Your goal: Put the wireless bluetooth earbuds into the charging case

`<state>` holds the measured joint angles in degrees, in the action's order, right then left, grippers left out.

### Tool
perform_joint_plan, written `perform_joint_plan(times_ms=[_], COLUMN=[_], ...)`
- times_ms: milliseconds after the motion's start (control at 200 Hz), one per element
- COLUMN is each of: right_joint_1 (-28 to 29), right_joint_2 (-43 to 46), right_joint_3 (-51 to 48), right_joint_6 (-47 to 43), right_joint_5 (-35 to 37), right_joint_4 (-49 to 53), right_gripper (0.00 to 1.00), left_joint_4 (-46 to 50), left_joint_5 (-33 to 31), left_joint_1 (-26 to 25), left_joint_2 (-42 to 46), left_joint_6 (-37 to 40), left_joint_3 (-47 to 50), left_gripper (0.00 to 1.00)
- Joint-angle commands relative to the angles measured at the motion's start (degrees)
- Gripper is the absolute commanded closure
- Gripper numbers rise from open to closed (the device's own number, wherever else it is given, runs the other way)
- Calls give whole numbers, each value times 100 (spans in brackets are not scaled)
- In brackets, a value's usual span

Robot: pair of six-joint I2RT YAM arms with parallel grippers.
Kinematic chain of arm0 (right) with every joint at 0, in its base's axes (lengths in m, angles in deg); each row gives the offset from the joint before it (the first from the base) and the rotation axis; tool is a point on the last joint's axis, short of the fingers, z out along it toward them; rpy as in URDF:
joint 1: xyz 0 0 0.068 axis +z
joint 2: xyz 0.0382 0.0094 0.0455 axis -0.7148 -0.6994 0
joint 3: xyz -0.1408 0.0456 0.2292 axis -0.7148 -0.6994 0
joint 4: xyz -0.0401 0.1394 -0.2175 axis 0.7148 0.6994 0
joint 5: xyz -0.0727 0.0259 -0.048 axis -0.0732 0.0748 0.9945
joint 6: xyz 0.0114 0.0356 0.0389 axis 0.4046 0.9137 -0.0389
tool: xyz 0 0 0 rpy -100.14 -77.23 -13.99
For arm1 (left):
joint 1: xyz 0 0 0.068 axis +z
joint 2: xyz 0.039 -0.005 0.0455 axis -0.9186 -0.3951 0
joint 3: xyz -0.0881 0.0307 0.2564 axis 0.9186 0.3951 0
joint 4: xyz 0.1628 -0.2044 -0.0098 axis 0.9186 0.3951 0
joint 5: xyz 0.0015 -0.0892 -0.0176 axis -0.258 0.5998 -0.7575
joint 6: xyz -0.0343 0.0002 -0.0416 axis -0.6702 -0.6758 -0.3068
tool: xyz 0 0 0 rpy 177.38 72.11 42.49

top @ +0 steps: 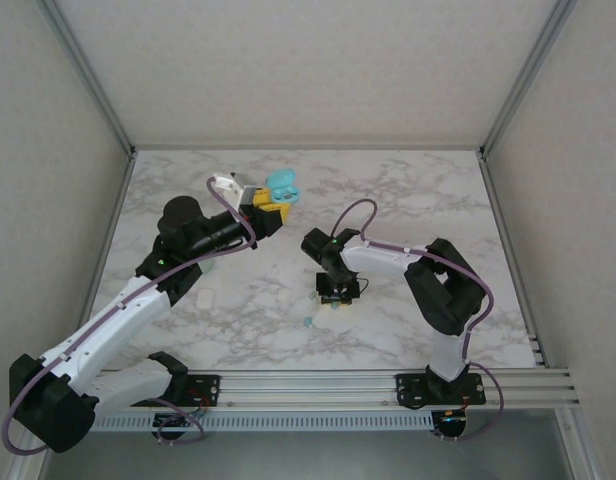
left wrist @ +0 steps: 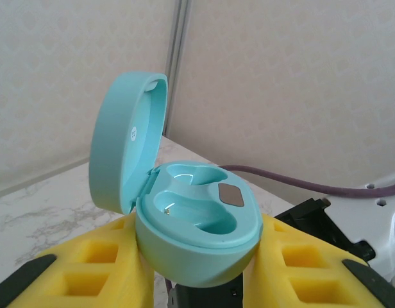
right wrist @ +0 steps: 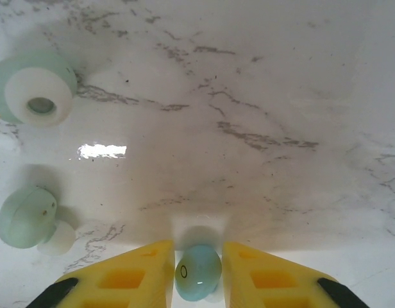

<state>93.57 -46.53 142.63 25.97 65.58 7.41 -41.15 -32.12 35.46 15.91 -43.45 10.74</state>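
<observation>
Nearest the arms' bases, well short of the charging case (top: 282,185) and to its right, the right gripper (top: 336,300) points straight down at the marble table (top: 408,190). Its wrist camera shows its yellow fingers (right wrist: 136,273) standing on either side of a teal earbud (right wrist: 198,271) that rests on the marble. The jaws are drawn in to barely more than the bud's width, and whether the pads already pinch it cannot be told. Beside that gripper, also much nearer than the case, a mint earbud (right wrist: 27,217) lies on its side with its white tip against the table. A little past it sits a second mint earbud (right wrist: 34,90), its white ring-shaped tip facing up. Farthest out, lifted clear of the tabletop, the left gripper (top: 271,209) has the charging case clamped between its two yellow pads, the jaws closed in against the rounded teal body from either side. The case sits upright in that grip with its lid (left wrist: 124,141) swung back on the hinge. Two hollowed seats (left wrist: 184,192) face upward, with a small grey plate (left wrist: 230,193) just beside them. A purple cable (left wrist: 300,179) runs behind the case.
</observation>
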Motion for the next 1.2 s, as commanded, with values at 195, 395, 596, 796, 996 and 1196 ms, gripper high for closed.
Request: perform_joint_plan(times_ms=[195, 395, 596, 796, 996, 1196], right_joint_1=[59, -15, -936, -1829, -2171, -2201], right_joint_2=[-63, 671, 1964, 2256, 2260, 2182], right_joint_3=[90, 42, -548, -443, -88, 556], right_joint_6=[-134, -385, -438, -575, -602, -789], right_joint_5=[121, -27, -2731, -5546, -6929, -6910], right_joint_4=[159, -11, -1747, -2467, -2670, -2116], right_gripper=[77, 81, 80, 81, 81, 80], left_joint_4=[3, 59, 183, 95, -72, 19], left_joint_5=[-10, -64, -190, -121, -59, 93], left_joint_1=[42, 42, 148, 398, 591, 604], left_joint_2=[106, 83, 21, -44, -44, -103], left_joint_6=[82, 75, 1, -170, -336, -125], left_joint_3=[43, 26, -66, -84, -1, 8], left_gripper=[74, 74, 75, 75, 75, 75])
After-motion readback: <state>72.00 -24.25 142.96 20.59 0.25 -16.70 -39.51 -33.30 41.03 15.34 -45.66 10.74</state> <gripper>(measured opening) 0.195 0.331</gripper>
